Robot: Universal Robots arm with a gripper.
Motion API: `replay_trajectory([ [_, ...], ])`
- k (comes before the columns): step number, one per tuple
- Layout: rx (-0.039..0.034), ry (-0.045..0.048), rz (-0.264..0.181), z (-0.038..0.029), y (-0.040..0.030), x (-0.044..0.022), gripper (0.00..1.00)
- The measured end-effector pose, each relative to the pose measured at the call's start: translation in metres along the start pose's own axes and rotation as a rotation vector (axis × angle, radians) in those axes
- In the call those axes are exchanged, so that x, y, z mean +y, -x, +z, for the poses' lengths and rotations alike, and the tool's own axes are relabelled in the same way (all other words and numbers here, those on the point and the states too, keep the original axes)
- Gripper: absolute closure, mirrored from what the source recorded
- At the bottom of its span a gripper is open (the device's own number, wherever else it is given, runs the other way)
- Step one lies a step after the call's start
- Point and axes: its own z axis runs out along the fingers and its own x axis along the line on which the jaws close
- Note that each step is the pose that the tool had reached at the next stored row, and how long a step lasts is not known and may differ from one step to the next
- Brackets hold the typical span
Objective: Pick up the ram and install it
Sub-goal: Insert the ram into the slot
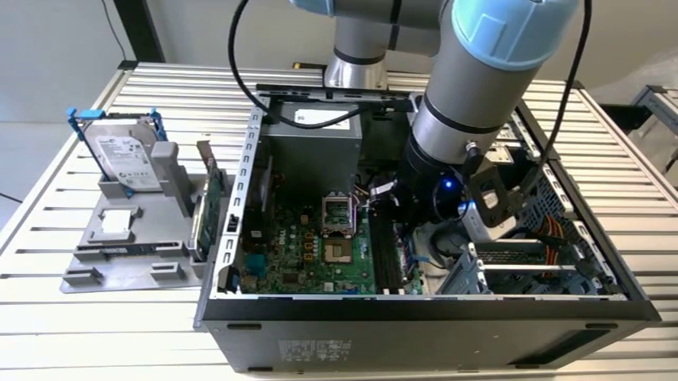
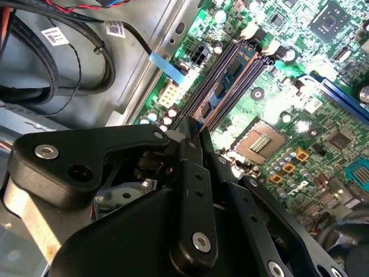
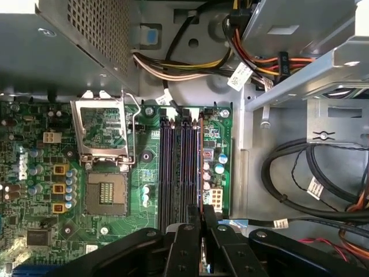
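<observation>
One black hand [image 3: 202,216] hangs low inside the open tower, its tip over the near end of the memory slots; in the second wrist view [image 2: 195,124] it sits just above the board. It meets the end of the ram [image 2: 229,78], a long narrow green-blue stick with dark chips, standing on edge in one of the black slots. Seen edge-on in the first wrist view [image 3: 199,167], the stick runs straight away from the hand. Cannot tell whether the hand is clamped on the stick or only drawn together above it.

Just beside the ram lie the other black memory slots [image 3: 173,167], parallel to it. The square metal processor socket [image 3: 106,193] is near them on the green motherboard [image 3: 34,190], its hinged frame raised. A perforated grey power supply box [image 3: 75,40] stands beyond the socket, with yellow, orange and black wire bundles [image 3: 190,60] leaving it.

In the exterior view the grey and pale-blue arm [image 1: 466,87] drops in from twelve o'clock into the black computer case [image 1: 424,325]. At nine o'clock of the case, on the exterior view's left, a grey plastic fixture [image 1: 127,262] rests on the slatted metal worktop [image 1: 63,317]. It holds a silver hard drive in a blue frame [image 1: 125,159], tilted upright, and a broad green card [image 1: 212,198] standing on edge next to the case wall.
</observation>
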Motion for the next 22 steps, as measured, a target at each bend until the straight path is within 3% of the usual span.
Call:
replay_trajectory([
  [8,0.0000,-0.0002,0.000,0.0119,0.0002,-0.0007,1.00],
  [22,0.0003,-0.0003,-0.005,0.0171,-0.0008,-0.0010,1.00],
])
